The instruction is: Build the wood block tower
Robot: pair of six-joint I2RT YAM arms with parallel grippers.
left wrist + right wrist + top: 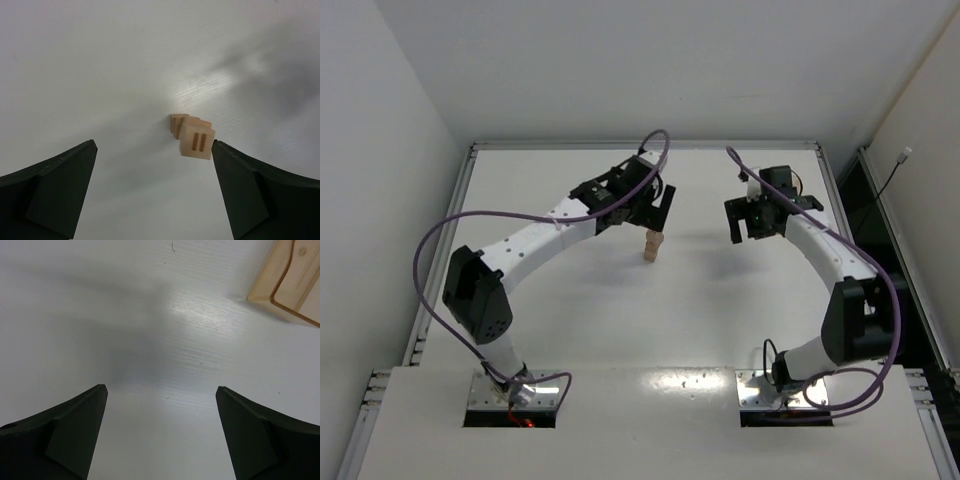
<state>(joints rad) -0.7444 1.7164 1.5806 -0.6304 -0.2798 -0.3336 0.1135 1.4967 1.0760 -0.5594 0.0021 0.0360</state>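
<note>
White table (570,330), tower (652,246); wrist-only amber box (290,280)

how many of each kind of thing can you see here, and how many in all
small pale tan wooden cubes, stacked in one column: 3
larger flat pale tan slab, cut off by the edge of the right wrist view: 1
black two-finger grippers: 2 (left gripper, right gripper, both open and empty)
total: 6

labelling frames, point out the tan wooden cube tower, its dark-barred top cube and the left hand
tower of small tan wooden cubes (652,247): top external view, mid-column
top cube with two dark bars (197,141): left wrist view, marked face
left hand (153,145): left wrist view, midway between fingertips
</note>
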